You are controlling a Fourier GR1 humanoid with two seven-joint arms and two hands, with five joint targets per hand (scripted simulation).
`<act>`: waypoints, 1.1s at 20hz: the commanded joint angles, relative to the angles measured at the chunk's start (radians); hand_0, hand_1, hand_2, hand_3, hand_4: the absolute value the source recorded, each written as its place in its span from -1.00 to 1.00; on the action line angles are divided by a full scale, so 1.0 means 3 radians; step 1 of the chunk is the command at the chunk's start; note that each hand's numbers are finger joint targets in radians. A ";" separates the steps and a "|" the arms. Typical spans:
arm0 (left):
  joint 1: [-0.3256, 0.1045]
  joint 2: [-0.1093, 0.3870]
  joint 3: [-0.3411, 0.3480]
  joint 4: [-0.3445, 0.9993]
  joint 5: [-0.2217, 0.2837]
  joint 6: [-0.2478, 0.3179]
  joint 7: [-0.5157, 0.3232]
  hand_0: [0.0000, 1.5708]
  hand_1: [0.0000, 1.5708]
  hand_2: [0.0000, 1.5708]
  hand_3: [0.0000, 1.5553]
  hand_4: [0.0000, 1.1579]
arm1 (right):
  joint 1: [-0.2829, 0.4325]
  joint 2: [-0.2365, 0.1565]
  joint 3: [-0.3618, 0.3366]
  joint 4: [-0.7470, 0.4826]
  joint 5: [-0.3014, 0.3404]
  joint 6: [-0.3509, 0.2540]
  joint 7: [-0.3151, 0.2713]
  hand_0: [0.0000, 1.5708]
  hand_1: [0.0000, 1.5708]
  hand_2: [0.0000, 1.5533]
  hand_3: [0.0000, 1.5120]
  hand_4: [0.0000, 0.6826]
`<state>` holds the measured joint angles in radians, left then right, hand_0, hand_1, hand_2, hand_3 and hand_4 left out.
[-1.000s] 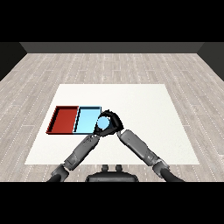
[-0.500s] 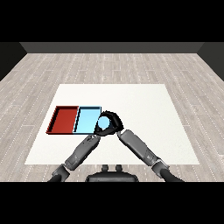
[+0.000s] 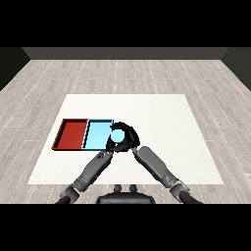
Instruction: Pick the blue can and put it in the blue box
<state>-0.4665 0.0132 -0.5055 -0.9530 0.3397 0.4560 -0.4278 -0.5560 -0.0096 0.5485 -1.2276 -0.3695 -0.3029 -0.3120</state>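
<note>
The blue can is held over the right edge of the light blue tray. My right hand is shut on it, with the fingers curled over its top and right side. My left hand lies just below the can at the end of its forearm, close against the right hand, and most of it is hidden. The red tray lies directly left of the blue one.
Both trays sit on the left half of the white table. The two forearms meet in a V below the can. Bare table stretches to the right and behind the trays.
The right hand and the can have crept slightly up the view, away from the blue tray's right edge. The left arm has hardly moved.
</note>
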 commanded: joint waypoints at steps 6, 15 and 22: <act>0.0126 -0.0043 -0.0292 -0.0175 0.0114 0.0201 -0.0035 1.00 1.00 0.97 0.90 0.97 | 0.0335 0.0031 0.0249 -0.0334 0.0096 -0.0140 -0.0016 -1.00 -1.00 -1.00 -1.00 -1.00; -0.0113 -0.0043 -0.0040 0.0333 0.0058 0.0101 -0.0239 1.00 1.00 1.00 0.94 0.96 | 0.0540 -0.0043 -0.0291 -0.0499 0.0225 0.0315 0.0081 -1.00 -1.00 -1.00 -1.00 -1.00; 0.0164 0.0036 0.0154 -0.0135 -0.0347 0.0047 0.0034 1.00 1.00 1.00 0.93 0.95 | 0.0635 -0.0200 -0.0670 -0.1063 0.0128 0.0408 0.0478 -1.00 -1.00 -1.00 -1.00 -1.00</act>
<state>-0.4518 0.0129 -0.4638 -0.9211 0.2777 0.4586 -0.4574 -0.3783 -0.0479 0.4142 -1.4829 -0.3215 -0.2017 -0.2024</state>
